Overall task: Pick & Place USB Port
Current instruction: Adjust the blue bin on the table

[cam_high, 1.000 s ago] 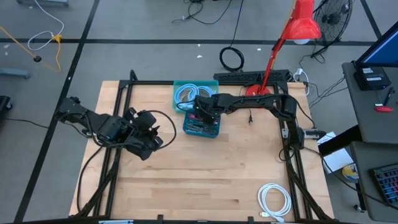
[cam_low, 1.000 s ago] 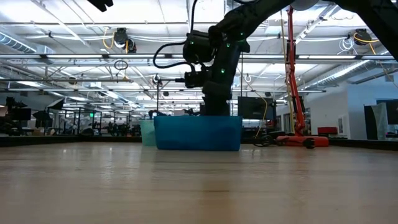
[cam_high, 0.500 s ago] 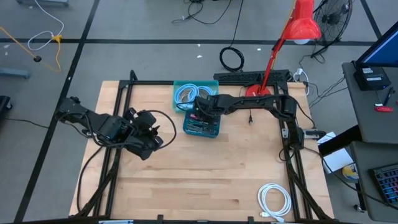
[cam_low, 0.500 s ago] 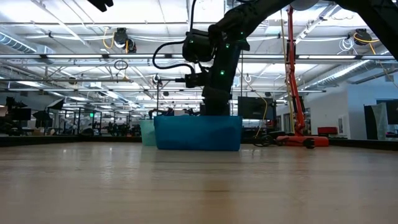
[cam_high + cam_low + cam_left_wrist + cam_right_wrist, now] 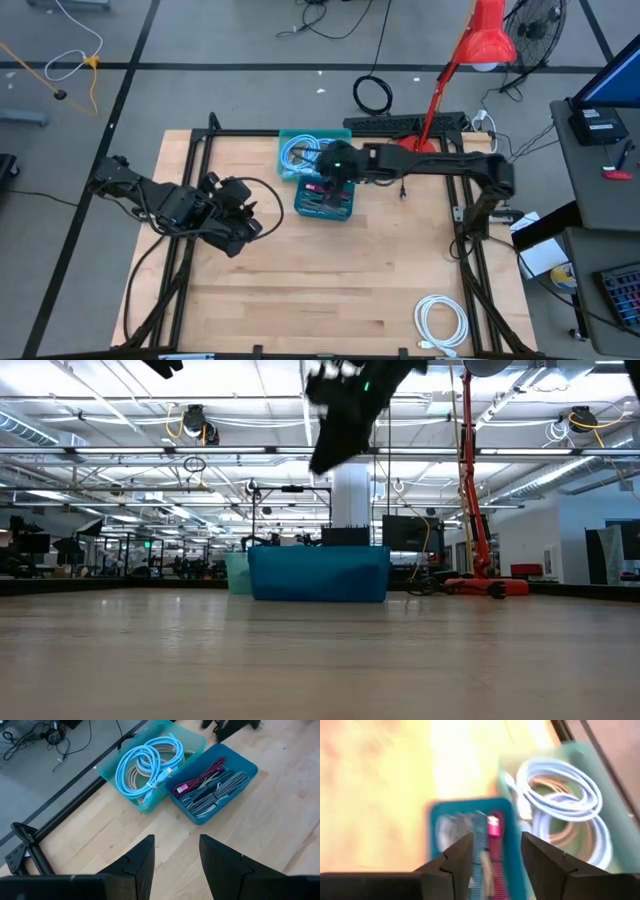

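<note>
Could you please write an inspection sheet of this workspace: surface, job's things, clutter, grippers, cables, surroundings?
Surface: wooden table, mostly bare.
Job's things: blue bin holding braided and pink cables; teal bin holding coiled light-blue cables; the bins stand side by side.
Clutter: white cable coil near the table's front right corner.
Grippers: right gripper open, empty, above the bins; left gripper open, empty, waiting at the table's left.
Cables: black coil on the floor.
Surroundings: red lamp on the table, at its back right.
</note>
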